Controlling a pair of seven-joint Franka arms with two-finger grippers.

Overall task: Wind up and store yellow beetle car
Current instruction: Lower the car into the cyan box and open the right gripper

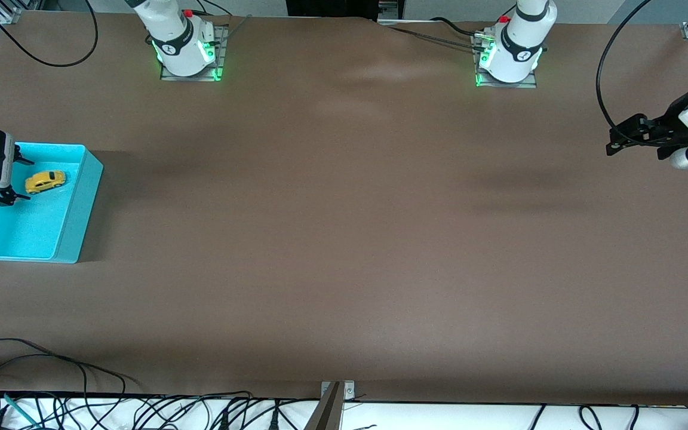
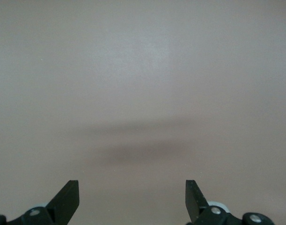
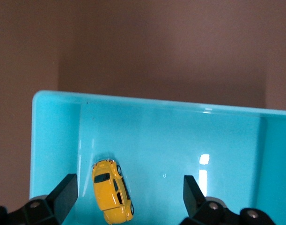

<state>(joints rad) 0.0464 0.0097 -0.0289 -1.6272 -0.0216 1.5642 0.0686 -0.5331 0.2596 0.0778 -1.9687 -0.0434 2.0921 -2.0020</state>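
The yellow beetle car (image 1: 45, 181) lies on the floor of the turquoise bin (image 1: 84, 203) at the right arm's end of the table. In the right wrist view the car (image 3: 112, 191) rests free on the bin floor (image 3: 189, 140), apart from both fingers. My right gripper (image 1: 11, 178) hangs open over the bin, beside the car. My left gripper (image 1: 622, 140) waits open above bare table at the left arm's end; its fingers (image 2: 68, 199) hold nothing.
Brown table surface (image 1: 344, 227) spreads between the two arms. The arm bases (image 1: 186, 51) stand along the table's farthest edge from the front camera. Loose cables (image 1: 51, 394) lie along the edge nearest that camera.
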